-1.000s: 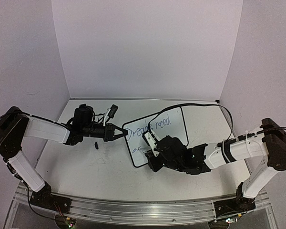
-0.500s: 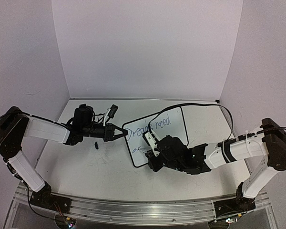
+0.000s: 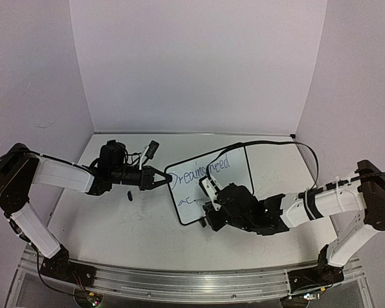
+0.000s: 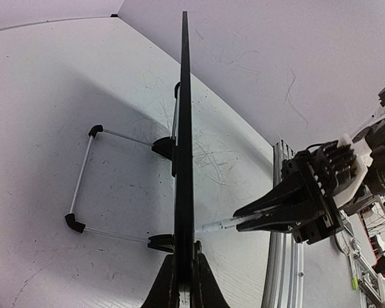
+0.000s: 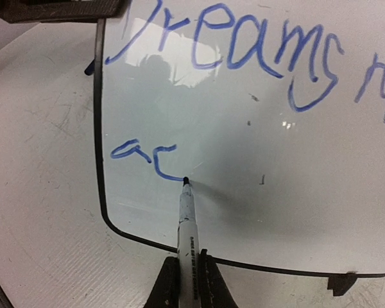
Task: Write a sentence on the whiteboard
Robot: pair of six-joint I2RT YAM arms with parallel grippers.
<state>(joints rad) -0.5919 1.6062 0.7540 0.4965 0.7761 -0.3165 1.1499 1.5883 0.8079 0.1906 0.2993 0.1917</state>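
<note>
Right claw (image 5: 187,264) edged rightward, gripping marker (image 5: 187,215); left claw (image 4: 184,273) clamps whiteboard (image 5: 276,192); black piece (image 3: 129,195) beside.

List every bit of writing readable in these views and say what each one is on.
"Dreams": blue ink, top line of the whiteboard.
"need": same line, right after; cut off in the right wrist view.
"ac": start of the second line, the marker tip at its end.
Print on the marker barrel: too small to read.
</note>
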